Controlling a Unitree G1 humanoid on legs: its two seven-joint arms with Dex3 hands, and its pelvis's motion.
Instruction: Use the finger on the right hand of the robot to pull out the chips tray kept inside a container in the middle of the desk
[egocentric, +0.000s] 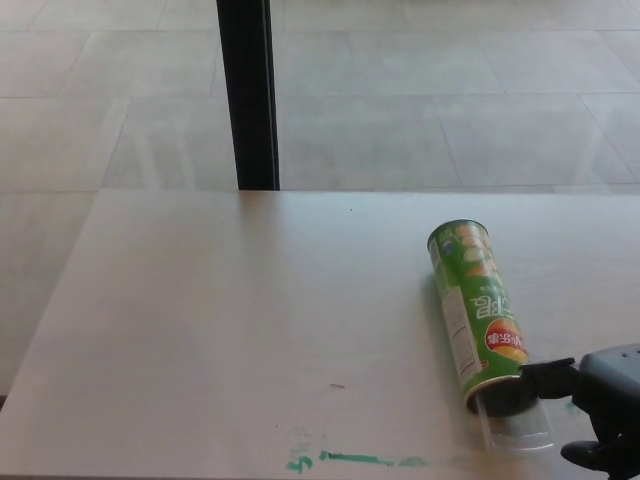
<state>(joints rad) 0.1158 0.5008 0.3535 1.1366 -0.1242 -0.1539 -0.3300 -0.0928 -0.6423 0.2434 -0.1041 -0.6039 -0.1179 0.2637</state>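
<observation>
The green cylindrical cardboard chips container (478, 313) lies on its side at the table's (230, 330) near right, its clear plastic tray (518, 428) exposed; one finger (545, 379) of the right robot hand (600, 410), holding nothing, is extended to the container mouth.

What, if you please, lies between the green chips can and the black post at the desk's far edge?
Nothing: in the head view the desk is bare between the green chips can and the black post.

A pale table (220, 330) bears green paint smears (350, 460) near its front edge. A green chips container (477, 312) lies on its side, a clear tray (515, 425) poking out.
</observation>
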